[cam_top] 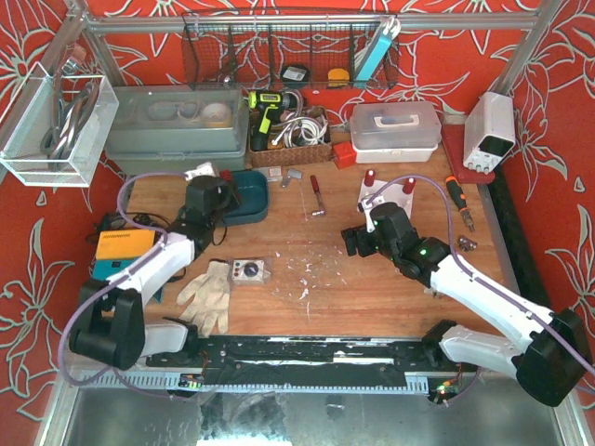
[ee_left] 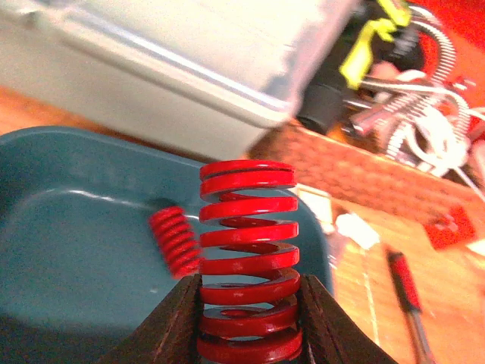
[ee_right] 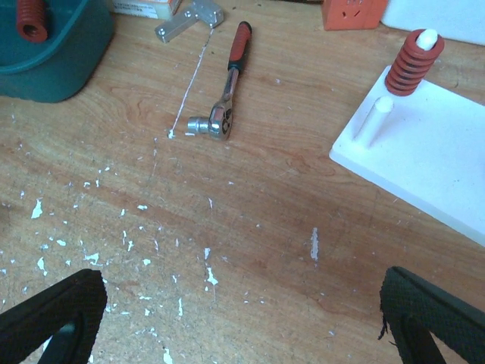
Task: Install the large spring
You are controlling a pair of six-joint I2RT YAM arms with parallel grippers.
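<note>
Spring [ee_left: 248, 258] upright in left hand [ee_left: 250, 334], pinched at lower coils over tray [ee_left: 68, 250], axis vertical likely so it can drop straight onto bare peg [ee_right: 375, 120] on base [ee_right: 439, 152]; right hand [ee_right: 242, 318] spread open, empty, over counter [ee_right: 250, 189] near base.

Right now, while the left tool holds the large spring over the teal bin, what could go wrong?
1. The left tool grips only the lowest coils of the large spring; the tall free part may tilt or slip out.
2. The bare peg on the white base stands close to a mounted spring, which the large one may bump.
</note>
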